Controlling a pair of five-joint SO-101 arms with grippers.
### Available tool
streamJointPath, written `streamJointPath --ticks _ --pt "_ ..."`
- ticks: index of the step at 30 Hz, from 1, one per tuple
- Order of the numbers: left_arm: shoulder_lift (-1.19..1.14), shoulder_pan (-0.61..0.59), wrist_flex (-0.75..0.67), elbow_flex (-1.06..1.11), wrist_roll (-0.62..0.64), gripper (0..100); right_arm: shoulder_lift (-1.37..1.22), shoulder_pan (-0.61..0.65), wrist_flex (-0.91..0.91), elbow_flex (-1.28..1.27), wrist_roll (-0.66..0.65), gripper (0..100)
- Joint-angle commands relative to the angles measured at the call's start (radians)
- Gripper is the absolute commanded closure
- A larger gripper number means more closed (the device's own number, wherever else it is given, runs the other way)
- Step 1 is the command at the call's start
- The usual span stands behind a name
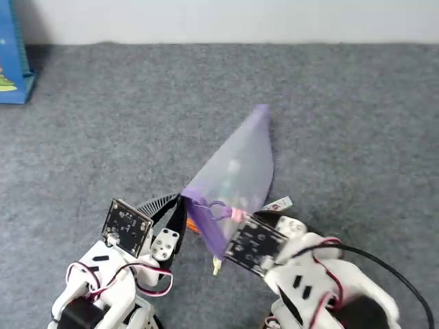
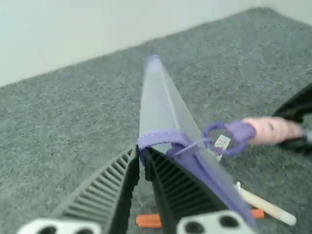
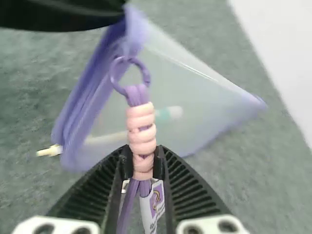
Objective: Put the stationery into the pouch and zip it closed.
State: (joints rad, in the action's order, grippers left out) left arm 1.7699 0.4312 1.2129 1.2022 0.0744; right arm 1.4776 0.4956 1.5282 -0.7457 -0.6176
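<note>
The grey table (image 1: 329,110) carried the whole scene, and the translucent pouch (image 1: 240,168) stood tilted up off it at the middle, its purple zip edge nearest the arms. The blue box (image 1: 12,62) sat well away from the pouch, at the far corner, out of the way.

The left gripper (image 2: 142,153) was clamped on the corner of the pouch's purple zip band and anchored it. The right gripper (image 3: 142,152) was pinched tight on the pink-wrapped pull cord (image 3: 141,131) just beside that same edge, and the cord led up to the purple ring (image 3: 129,73) at the zip.

The step in hand looked like opening the pouch: one arm braced the pouch while the other had the pull. How far the zip was drawn could not be told.

A green-tipped pen (image 3: 165,114) lay on the table behind the pouch, seen through its side. A white pen (image 2: 265,207) showed past the pouch's zip edge, with an orange pen (image 2: 151,220) just beside it under that edge. Both lay on the table.

The next move probably called for a steady pull along the band, with the pouch kept taut.
</note>
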Motion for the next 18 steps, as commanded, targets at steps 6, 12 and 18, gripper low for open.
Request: streamJointPath --ticks 6,12,18 --pt "0.003 -0.005 0.021 0.054 -0.054 99 0.120 -0.222 0.028 0.003 -0.041 98.9" --pt "0.003 0.003 0.029 0.054 -0.140 93 0.128 -0.127 0.102 0.003 -0.032 98.9" --pt "0.005 0.005 0.052 0.048 -0.029 65 0.128 -0.105 0.096 0.003 0.006 98.9"
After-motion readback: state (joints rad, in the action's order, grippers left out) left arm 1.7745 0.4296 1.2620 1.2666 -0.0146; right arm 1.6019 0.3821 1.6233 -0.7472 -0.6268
